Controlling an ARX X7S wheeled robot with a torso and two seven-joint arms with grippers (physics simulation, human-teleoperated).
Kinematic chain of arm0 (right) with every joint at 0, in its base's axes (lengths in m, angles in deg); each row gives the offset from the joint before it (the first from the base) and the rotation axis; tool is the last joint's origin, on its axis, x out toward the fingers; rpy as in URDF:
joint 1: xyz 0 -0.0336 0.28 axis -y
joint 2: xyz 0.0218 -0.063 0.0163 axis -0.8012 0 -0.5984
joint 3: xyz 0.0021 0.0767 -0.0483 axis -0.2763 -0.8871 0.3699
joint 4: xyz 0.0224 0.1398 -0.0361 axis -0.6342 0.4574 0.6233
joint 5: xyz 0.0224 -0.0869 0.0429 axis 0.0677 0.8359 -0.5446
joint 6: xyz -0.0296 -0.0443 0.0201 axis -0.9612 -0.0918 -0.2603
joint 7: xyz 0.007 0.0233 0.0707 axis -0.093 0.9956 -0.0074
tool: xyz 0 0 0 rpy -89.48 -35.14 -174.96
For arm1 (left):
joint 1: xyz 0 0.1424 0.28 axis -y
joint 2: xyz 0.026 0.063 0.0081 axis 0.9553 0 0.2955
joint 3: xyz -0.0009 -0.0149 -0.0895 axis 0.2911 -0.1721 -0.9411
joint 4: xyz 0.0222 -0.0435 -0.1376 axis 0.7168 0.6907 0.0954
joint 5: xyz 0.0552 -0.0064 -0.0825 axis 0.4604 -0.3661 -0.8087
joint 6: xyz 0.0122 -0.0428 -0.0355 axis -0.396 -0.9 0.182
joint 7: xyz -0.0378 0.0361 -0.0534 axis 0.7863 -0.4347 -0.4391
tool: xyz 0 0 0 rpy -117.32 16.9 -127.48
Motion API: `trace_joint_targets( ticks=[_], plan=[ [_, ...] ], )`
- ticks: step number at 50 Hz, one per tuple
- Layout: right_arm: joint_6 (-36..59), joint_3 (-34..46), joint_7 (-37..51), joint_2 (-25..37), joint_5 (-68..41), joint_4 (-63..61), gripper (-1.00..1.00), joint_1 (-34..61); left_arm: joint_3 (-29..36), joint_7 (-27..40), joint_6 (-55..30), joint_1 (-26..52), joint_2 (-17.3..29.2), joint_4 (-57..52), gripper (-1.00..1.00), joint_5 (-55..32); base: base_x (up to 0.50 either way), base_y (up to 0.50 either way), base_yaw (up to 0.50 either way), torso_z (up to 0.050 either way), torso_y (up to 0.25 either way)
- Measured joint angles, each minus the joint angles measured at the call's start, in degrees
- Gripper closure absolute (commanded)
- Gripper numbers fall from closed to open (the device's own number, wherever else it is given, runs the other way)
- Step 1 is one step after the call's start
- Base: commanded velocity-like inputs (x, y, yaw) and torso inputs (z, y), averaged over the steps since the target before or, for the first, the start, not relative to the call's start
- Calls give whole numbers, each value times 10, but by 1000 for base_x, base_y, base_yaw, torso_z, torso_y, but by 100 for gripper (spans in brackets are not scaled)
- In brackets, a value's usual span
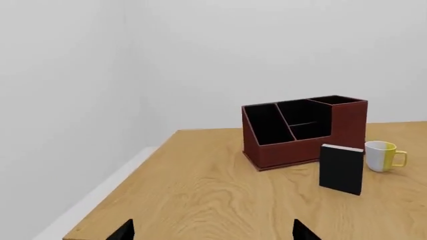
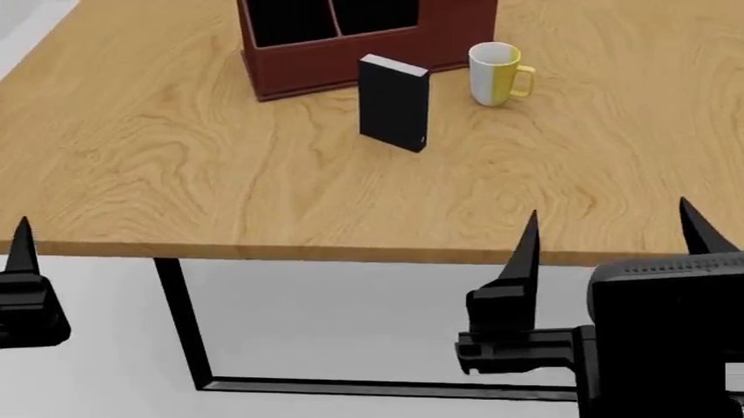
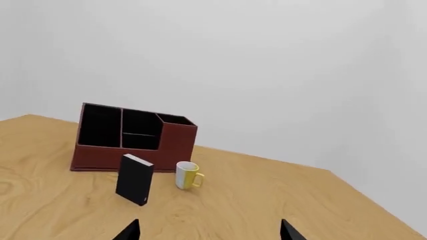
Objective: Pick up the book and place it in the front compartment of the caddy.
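**Both pincers waiting off the table, book ahead of the right one**

The right gripper (image 2: 605, 228) is hanging below and short of the table's near edge, its two dark fingers pointing up and standing well apart, so it is sitting open with nothing between them. In the right wrist view only the two fingertips are showing at the frame's lower edge, again spread wide. The left gripper (image 2: 17, 239) is barely showing in the head view: one finger tip is poking up at the far side of the frame, also below the table edge. In the left wrist view its two fingertips are sitting far apart, so it too is reading as open and empty.

Ahead of the right gripper, across the near stretch of table (image 2: 174, 174), the book (image 2: 393, 103) is standing upright on its bottom edge, long axis vertical, one broad black cover facing roughly toward the robot and slightly turned. It is lying forward and somewhat inward of the right gripper, toward the left arm's side; it is looking nearer to the right gripper than to the left one, which is sitting well off to the other side.

Just beyond the book, the caddy (image 2: 348, 65) is resting with its black-lined cells open upward. The gap between book and caddy is looking small, though I cannot tell if they are touching. Beside the book, on the right arm's side, the mug (image 2: 497, 74) is standing close, handle pointing away from the book.

The right arm seems the natural one to reach forward; its fingers would need to close across the book's thin dimension while steering clear of the mug.
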Motion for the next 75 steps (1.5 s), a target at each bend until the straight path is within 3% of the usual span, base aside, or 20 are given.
trace_joint_targets(
  ticks=[75],
  plan=[
    [-44,1,12,12,-17,35,-100,-22,9,21,3,-1,11,-8,-100,-16,500,27,0,0,2]
  ],
)
